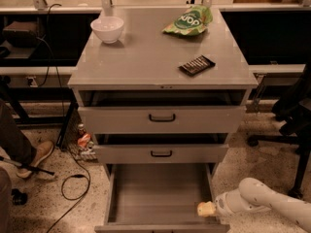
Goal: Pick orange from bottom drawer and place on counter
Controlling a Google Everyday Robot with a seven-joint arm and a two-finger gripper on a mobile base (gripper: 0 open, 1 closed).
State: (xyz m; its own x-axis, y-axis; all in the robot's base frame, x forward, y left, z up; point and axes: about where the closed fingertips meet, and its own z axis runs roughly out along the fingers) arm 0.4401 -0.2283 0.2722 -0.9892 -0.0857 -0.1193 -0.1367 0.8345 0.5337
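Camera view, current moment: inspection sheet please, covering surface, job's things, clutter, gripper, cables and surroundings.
Surface: counter, grey and flat, on top of the drawer cabinet.
Job's things: bottom drawer pulled out; orange: nothing seen.
Clutter: white bowl, green snack bag and dark packet, all on the counter.
Grippers: gripper low at the bottom drawer's front right corner.
Cables: black cable looped on the floor, left.
Surroundings: shoe left; chair base right; top drawer and middle drawer slightly open.

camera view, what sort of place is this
Probably a lab or workshop: a grey drawer cabinet, a loose cable on the floor, benches behind. The gripper is at the bottom drawer's right side.
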